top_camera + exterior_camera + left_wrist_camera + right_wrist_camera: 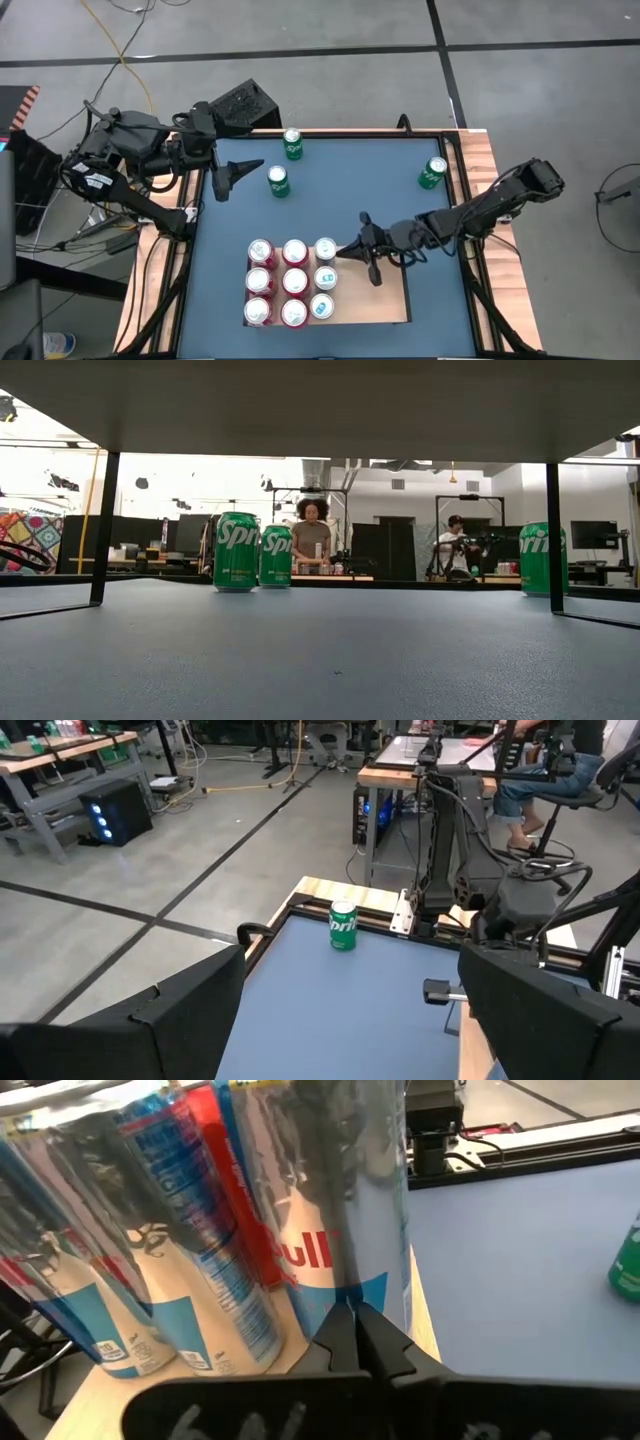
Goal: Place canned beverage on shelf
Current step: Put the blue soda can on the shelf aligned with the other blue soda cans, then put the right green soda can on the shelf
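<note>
Nine cans stand on the shelf (385, 300), the pale wooden board raised on legs above the blue table (330, 180), in three rows of three. The two left columns have silver-white tops, six red cans (277, 281) in all, and the right column is three tall blue and silver cans (325, 278) (the right wrist view shows them very close, with tops at the picture's edge). Three green cans stand off the board on the blue table: one near the far edge (292, 144), one just in front of it (278, 181), and one by the far right corner (433, 172). The right gripper (343, 252) is over the board with its tips at the farthest blue and silver can; its two fingers are pressed tight together and hold nothing. The left gripper (225, 177) hangs near the middle green can with its fingers spread wide, empty. In the low view the three green cans and the underside of the board show; the cans on the board do not. Two people are far back in the room, small and hard to make out.
</note>
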